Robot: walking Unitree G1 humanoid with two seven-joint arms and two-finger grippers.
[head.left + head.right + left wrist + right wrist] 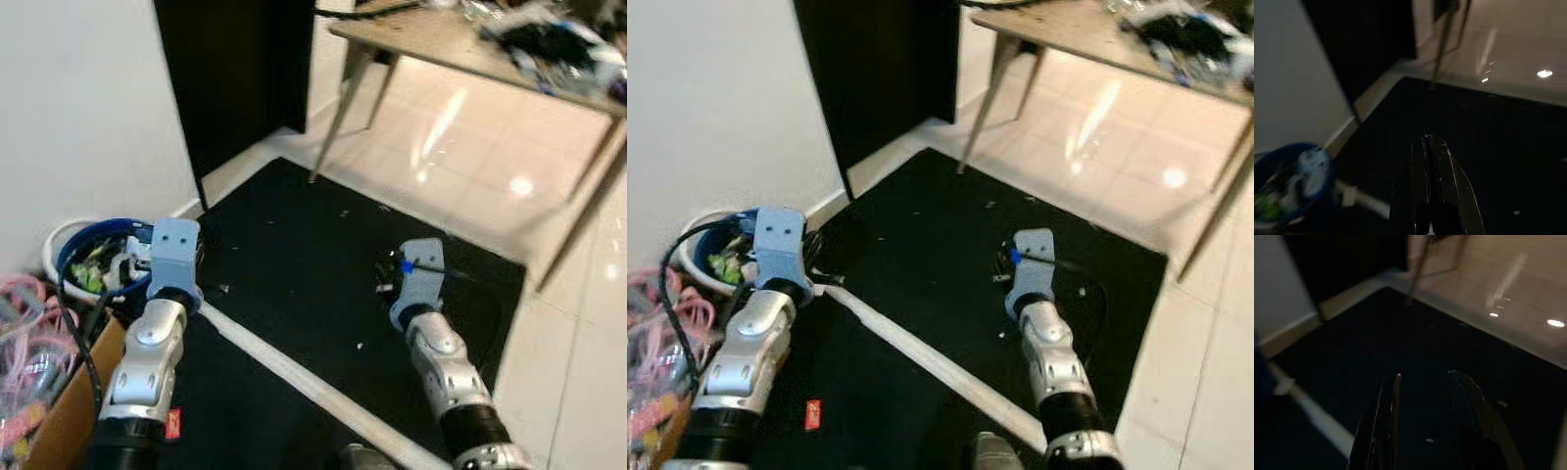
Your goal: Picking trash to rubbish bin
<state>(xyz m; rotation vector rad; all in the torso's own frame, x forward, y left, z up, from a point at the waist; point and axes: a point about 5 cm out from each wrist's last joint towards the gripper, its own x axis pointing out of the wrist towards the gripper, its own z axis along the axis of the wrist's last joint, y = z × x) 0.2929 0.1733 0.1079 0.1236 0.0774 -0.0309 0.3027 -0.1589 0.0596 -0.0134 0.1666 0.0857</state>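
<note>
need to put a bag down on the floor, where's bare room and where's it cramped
Free: the black mat between the white strip and the table legs, only crumbs there. Crowded: the wall corner with the blue bin and pink cords.

Left hand closed; right hand parted

Mat: black, pale specks | Strip across mat: white | Bin left of mat: blue rim, green and white trash inside | Floor tiles beyond mat: glossy cream | Tag on mat: red | Cords beside bin: pink | Table: tan top, grey legs | Wall: white
</note>
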